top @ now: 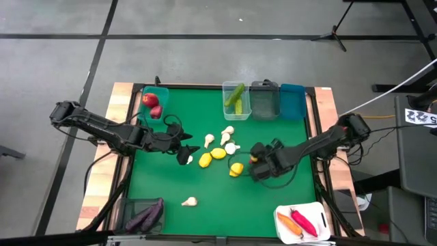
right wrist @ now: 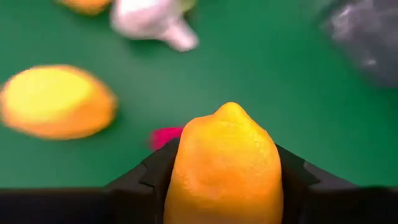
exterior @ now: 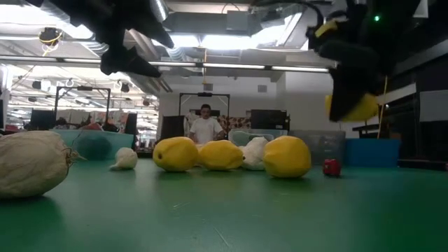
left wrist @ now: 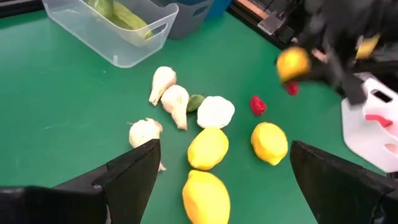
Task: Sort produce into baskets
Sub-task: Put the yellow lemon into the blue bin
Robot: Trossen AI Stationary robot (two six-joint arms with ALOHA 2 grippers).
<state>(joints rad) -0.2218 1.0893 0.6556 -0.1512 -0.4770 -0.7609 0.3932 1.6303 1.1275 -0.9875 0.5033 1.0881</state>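
Three yellow lemons (top: 218, 153) lie mid-table among several white garlic bulbs (top: 227, 139). A small red pepper (left wrist: 257, 104) lies beside them. My right gripper (top: 255, 160) is shut on a fourth lemon (right wrist: 227, 165), which is above the table just right of the group. My left gripper (top: 186, 152) is open and empty, hovering left of the lemons; in its wrist view its fingers (left wrist: 140, 165) stand apart over them. One garlic bulb (top: 189, 201) lies alone nearer the front. My right gripper pinches the lemon's two long sides (right wrist: 180, 174) between its two fingers (right wrist: 292, 177). The lemon's pointed end (right wrist: 231, 111) sticks out past the fingertips. The lemon (exterior: 353, 108) hangs clear of the table in the low view.
A teal basket with red apples (top: 156, 102) stands at the far left. A clear basket with cucumbers (top: 236, 100), a dark grey basket (top: 264, 100) and a blue basket (top: 292, 101) line the far edge. A dark basket with eggplants (top: 145, 214) is front left. A white basket (top: 302, 222) with carrot and pepper is front right.
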